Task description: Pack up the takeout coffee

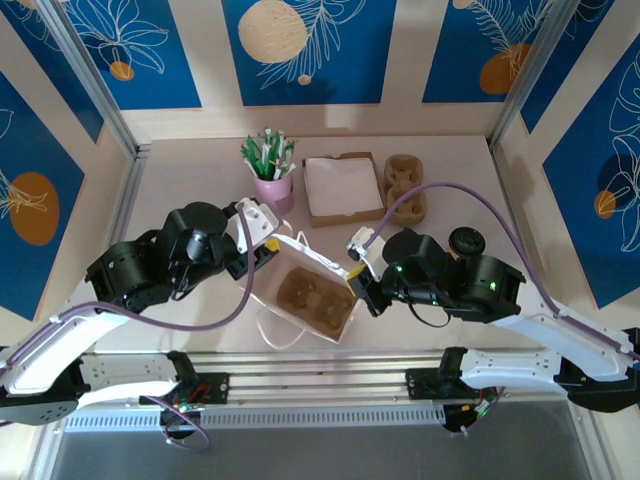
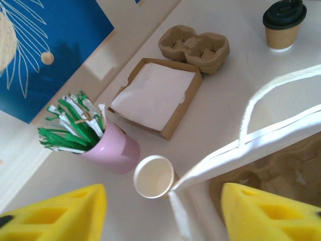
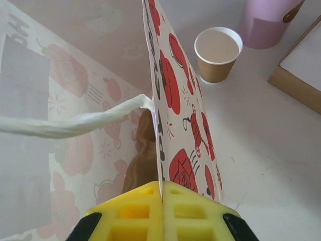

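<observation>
I can read no text anywhere. The paper bag [image 3: 181, 100] shows red drawings and faint letter-like marks on its printed wall, too blurred to make out.

An open bag [image 1: 298, 318] holds a carrier [image 1: 310, 290]. Behind the bag stand a pink cup [image 1: 273, 188], a napkin box [image 1: 343, 187] and a second carrier [image 1: 405, 187]. A lidded cup [image 1: 467, 242] sits right of the bag.

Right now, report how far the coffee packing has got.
Done: a cup carrier sits inside the bag. In hand: the right tool pinches one bag wall, and the left tool hangs open at the other side's rim. Left: the lidded cup and the open cup both stand on the table outside the bag, neither packed yet.
</observation>
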